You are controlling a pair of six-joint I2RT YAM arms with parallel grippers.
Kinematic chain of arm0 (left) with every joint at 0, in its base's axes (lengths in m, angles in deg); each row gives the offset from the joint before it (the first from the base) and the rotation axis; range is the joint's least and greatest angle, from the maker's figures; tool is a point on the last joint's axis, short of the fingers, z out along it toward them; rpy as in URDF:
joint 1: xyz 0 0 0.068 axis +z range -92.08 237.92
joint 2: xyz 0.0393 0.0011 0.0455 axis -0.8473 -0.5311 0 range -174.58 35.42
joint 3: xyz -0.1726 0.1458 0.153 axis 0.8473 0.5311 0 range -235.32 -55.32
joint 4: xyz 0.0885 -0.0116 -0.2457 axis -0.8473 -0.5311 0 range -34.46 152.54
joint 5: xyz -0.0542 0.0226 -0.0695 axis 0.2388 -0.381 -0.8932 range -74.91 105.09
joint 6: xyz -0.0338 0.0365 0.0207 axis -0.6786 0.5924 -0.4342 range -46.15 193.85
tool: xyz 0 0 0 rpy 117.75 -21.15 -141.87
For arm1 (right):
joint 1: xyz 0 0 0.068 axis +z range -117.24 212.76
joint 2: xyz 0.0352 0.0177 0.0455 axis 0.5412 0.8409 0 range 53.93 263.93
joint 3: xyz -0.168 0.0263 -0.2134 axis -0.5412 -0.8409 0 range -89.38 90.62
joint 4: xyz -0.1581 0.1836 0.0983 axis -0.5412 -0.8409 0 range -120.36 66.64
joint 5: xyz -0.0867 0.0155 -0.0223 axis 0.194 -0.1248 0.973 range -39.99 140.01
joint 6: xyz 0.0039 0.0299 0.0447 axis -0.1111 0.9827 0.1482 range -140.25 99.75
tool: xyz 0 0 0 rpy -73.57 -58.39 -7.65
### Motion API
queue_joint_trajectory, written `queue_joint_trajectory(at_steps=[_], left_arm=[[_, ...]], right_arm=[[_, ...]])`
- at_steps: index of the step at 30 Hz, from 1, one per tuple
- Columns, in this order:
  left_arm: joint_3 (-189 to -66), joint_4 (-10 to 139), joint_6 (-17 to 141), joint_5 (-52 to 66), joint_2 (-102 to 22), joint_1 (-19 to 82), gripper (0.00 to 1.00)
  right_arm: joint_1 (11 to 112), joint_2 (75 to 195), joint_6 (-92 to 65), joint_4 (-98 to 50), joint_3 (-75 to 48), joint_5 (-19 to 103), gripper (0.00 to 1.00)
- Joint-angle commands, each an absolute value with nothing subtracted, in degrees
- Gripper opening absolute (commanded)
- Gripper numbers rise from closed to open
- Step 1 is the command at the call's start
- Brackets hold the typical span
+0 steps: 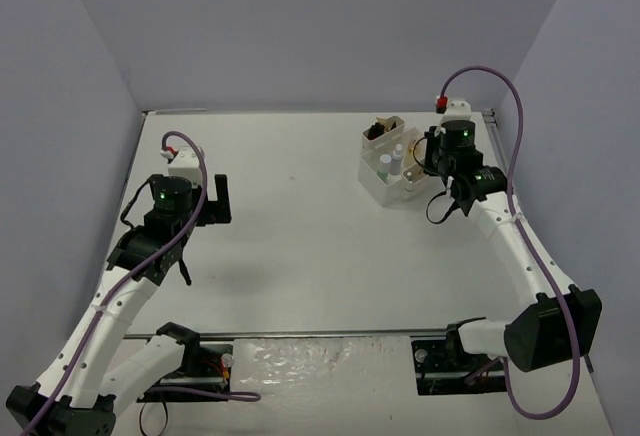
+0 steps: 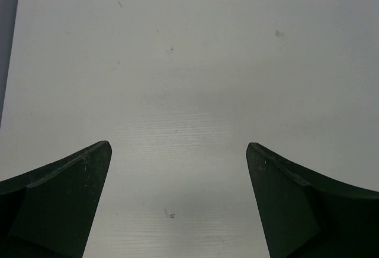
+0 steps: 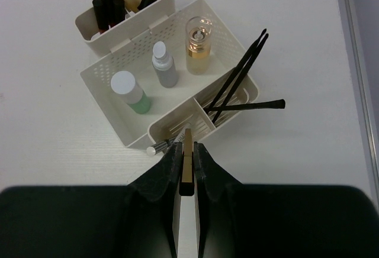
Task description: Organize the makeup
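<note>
The left tool (image 2: pixel 177 148) stands wide open over the tabletop (image 2: pixel 195 63), gripping nothing. Farther right, the right tool (image 3: pixel 188 145) is clamped on a thin tan pencil (image 3: pixel 188 164) — its tip at the near wall of the white box (image 3: pixel 98 80), which holds three small bottles (image 3: pixel 164 65) and black brushes (image 3: pixel 237 80).

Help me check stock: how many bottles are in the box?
3, upright in a row in the box's large compartment: green bottle, grey bottle beside it, amber bottle nearest the brushes. None looks hidden.
</note>
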State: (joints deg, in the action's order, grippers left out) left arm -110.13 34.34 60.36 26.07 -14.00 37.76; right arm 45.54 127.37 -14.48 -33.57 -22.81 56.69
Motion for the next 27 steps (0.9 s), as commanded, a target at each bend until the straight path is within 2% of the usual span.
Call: queue_joint_trajectory(at_steps=[1,9,12,23,26,27], left_arm=[[-109.50,37.14,62.31,27.10,-11.80,38.31,0.97],[-108.63,37.58,62.68,26.58,-10.15,38.67,0.97],[-108.65,37.27,62.60,26.26,-10.05,38.67,0.97],[-108.39,37.51,62.52,25.48,-9.37,39.21,0.97],[-108.30,37.66,62.43,25.66,-8.84,39.20,0.97],[-108.23,37.59,62.43,25.80,-8.63,39.20,0.97]], right_arm=[[45.33,129.20,-15.51,-25.40,-24.05,57.21,0.00],[45.33,132.51,-15.59,-19.49,-26.63,57.20,0.00],[45.44,133.72,-15.38,-19.14,-26.45,56.79,0.05],[45.79,133.33,-14.15,-19.69,-25.36,54.02,0.53],[45.95,131.24,-13.48,-20.42,-24.57,52.99,0.74],[45.95,130.53,-13.40,-20.70,-24.36,52.92,0.78]])
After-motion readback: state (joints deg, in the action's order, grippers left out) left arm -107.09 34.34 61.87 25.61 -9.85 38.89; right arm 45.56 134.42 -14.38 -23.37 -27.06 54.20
